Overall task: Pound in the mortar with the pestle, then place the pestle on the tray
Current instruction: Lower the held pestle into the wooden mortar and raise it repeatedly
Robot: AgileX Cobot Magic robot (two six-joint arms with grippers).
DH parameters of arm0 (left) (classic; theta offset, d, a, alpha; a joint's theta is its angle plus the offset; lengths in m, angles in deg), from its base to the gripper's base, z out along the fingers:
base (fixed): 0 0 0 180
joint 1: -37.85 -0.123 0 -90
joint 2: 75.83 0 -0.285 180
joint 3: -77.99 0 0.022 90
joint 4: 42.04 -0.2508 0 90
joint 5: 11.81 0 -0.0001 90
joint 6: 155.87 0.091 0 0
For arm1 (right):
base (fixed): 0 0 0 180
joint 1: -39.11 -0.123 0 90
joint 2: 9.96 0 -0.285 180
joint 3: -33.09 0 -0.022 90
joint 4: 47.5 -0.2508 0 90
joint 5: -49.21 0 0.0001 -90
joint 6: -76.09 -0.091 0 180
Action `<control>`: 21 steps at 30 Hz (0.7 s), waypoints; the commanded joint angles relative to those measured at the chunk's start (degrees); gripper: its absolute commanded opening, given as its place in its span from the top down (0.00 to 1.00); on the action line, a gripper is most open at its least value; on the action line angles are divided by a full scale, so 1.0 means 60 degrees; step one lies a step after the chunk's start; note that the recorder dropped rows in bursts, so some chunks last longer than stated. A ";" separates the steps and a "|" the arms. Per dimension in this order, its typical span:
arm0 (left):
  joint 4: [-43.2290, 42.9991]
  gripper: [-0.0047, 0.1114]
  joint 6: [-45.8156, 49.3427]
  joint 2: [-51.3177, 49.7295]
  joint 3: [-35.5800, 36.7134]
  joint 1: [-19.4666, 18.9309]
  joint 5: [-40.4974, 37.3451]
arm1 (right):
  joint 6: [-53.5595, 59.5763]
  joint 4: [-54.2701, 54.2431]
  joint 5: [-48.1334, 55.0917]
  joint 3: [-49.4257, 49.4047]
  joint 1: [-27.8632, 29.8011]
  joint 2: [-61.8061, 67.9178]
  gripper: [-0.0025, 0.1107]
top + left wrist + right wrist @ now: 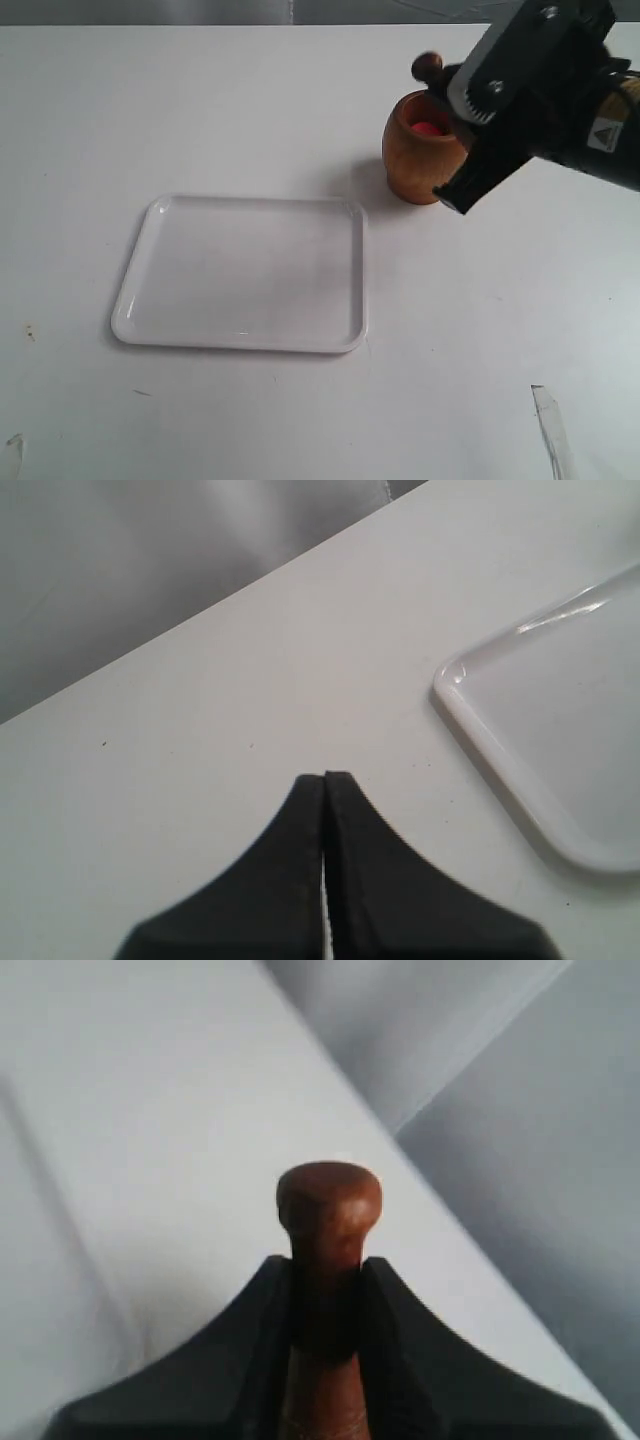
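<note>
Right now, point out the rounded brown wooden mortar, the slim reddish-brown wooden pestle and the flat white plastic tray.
rounded brown wooden mortar [410,160]: exterior view, outer wall.
slim reddish-brown wooden pestle [328,1198]: right wrist view, handle knob.
flat white plastic tray [240,265]: exterior view, bare floor.

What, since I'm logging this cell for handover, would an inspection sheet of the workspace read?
Surface: white table, with a few small dark specks near the front.
Job's things: mortar upright, beyond the tray's far right corner and apart from it. Only the pestle knob shows above the mortar; its lower end is hidden. The tray is flat with nothing on it.
Clutter: pale tape-like strip at front right.
Grippers: left gripper shut on nothing, over bare table beside a tray corner. The right gripper is shut on the pestle's handle, just below the knob.
Cables: nothing seen.
Surroundings: grey backdrop beyond the table edge.
</note>
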 commanded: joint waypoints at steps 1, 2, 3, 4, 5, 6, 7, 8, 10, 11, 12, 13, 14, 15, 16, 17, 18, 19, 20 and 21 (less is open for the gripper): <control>0.0070 0.96 -0.0078 0.0012 0.0005 0.0074 0.0029 | -0.0374 -0.1400 -0.3729 -0.0814 0.0002 -0.0369 0.98; 0.0070 0.96 -0.0078 0.0012 0.0005 0.0074 0.0029 | -0.0374 -0.1786 -0.4556 -0.0993 0.0002 -0.0321 0.98; 0.0070 0.96 -0.0078 0.0012 0.0005 0.0074 0.0029 | -0.0394 -0.2160 -0.5380 -0.1133 0.0002 -0.0268 0.98; 0.0070 0.96 -0.0078 0.0012 0.0005 0.0074 0.0029 | -0.0394 -0.2677 -0.6198 -0.1294 0.0002 -0.0143 0.98; 0.0070 0.96 -0.0078 0.0012 0.0005 0.0074 0.0029 | -0.0492 -0.3152 -0.6963 -0.1430 0.0002 0.0006 0.98; 0.0070 0.96 -0.0078 0.0012 0.0005 0.0074 0.0029 | -0.0564 -0.3515 -0.7474 -0.1535 0.0002 0.0191 0.98; 0.0070 0.96 -0.0078 0.0012 0.0005 0.0074 0.0029 | -0.0681 -0.3881 -0.8028 -0.1591 0.0002 0.0419 0.98; 0.0070 0.96 -0.0078 0.0012 0.0005 0.0074 0.0029 | -0.0773 -0.3990 -0.8240 -0.1614 0.0002 0.0685 0.98; 0.0070 0.96 -0.0078 0.0012 0.0005 0.0074 0.0029 | -0.1118 -0.3968 -0.8609 -0.1590 0.0002 0.1333 0.98; 0.0070 0.96 -0.0078 0.0012 0.0005 0.0074 0.0029 | -0.1286 -0.3923 -0.8772 -0.1561 0.0002 0.1634 0.98; 0.0070 0.96 -0.0078 0.0012 0.0005 0.0074 0.0029 | -0.1478 -0.3909 -0.8975 -0.1489 0.0002 0.2031 0.98; 0.0070 0.96 -0.0078 0.0012 0.0005 0.0074 0.0029 | -0.1722 -0.3972 -0.9104 -0.1363 0.0002 0.2430 0.98; 0.0070 0.96 -0.0078 0.0012 0.0005 0.0074 0.0029 | -0.1886 -0.4010 -0.9186 -0.1245 0.0002 0.2752 0.98; 0.0070 0.96 -0.0078 0.0012 0.0005 0.0074 0.0029 | -0.2022 -0.4010 -0.9207 -0.1065 0.0002 0.3134 0.98; 0.0070 0.96 -0.0078 0.0012 0.0005 0.0074 0.0029 | -0.2049 -0.4010 -0.9190 -0.0873 0.0002 0.3502 0.98; 0.0070 0.96 -0.0078 0.0012 0.0005 0.0074 0.0029 | -0.2049 -0.4010 -0.9190 -0.0687 0.0002 0.3846 0.98; 0.0070 0.96 -0.0078 0.0012 0.0005 0.0074 0.0029 | -0.2176 -0.4010 -0.9207 -0.0542 0.0002 0.4152 0.98; 0.0070 0.96 -0.0078 0.0012 0.0005 0.0074 0.0029 | -0.2347 -0.4034 -0.9274 -0.0431 0.0002 0.4406 0.98; 0.0070 0.96 -0.0078 0.0012 0.0005 0.0074 0.0029 | -0.2476 -0.4034 -0.9326 -0.0350 0.0002 0.4576 0.98; 0.0070 0.96 -0.0078 0.0012 0.0005 0.0074 0.0029 | -0.2540 -0.4055 -0.9385 -0.0272 0.0002 0.4759 0.98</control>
